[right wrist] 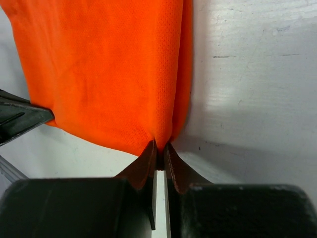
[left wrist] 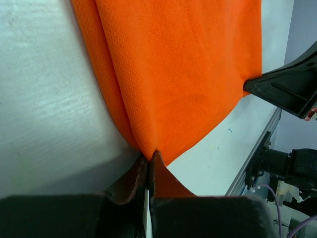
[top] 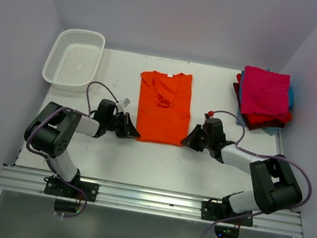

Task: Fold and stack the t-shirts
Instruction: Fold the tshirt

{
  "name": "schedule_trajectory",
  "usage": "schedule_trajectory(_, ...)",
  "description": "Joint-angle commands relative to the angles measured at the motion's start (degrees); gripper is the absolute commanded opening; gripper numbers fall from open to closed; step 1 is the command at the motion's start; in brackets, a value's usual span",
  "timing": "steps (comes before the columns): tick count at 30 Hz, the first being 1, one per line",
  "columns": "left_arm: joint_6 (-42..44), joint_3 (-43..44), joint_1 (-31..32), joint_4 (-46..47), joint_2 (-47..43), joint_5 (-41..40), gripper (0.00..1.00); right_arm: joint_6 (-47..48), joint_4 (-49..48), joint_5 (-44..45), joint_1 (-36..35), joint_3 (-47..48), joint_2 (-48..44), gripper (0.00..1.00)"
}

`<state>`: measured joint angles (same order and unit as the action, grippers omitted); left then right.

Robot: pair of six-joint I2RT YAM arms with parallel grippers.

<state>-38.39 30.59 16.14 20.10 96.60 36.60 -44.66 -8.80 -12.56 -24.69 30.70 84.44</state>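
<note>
A bright orange cloth t-shirt (top: 163,108), sleeves folded in, lies flat between the two pincers. Its long axis runs straight away from them, collar at the far end. The left gripper (top: 134,132) and right gripper (top: 186,140) each pinch a near hem corner, jaws closed to a sliver on the cloth. Both wrist views cut off the collar end. Beyond the right gripper, on its outer side, a magenta-topped stack of folded shirts (top: 264,96) hides most of its lower layers.

No legible text, brand, number or sign in any view (one white tag (top: 126,102): too small to read).
</note>
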Motion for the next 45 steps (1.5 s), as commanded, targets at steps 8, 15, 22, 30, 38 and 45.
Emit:
schedule_trajectory(8, 4.3, -8.6, 3.9, -18.7, -11.9, -3.7, 0.00, 4.7, 14.8, -1.3, -0.1, -2.5, -18.4, 0.00)
schedule_trajectory(15, -7.1, -13.1, 14.9, -24.7, -29.3, -5.0, 0.00, 5.0, 28.2, 0.4, -5.3, -2.1, -34.2, 0.00)
schedule_trajectory(22, -11.8, -12.8, 18.9, -40.4, -44.9, -6.5, 0.00, 1.8, 38.4, 3.2, -12.5, -0.5, -41.5, 0.00)
schedule_trajectory(30, -10.8, -8.2, 18.8, -36.9, -49.9, -17.0, 0.00, 5.4, 35.7, 9.6, -12.8, 4.0, -37.0, 0.00)
schedule_trajectory(38, -1.1, 6.4, 15.8, -31.7, -30.6, -18.9, 0.00, 13.4, 29.4, 19.2, -11.8, 17.4, -23.5, 0.00)
schedule_trajectory(45, 3.4, 15.5, 2.1, -29.1, -22.4, -13.7, 0.00, 17.0, 24.2, 18.4, -6.3, 26.7, -12.5, 0.00)
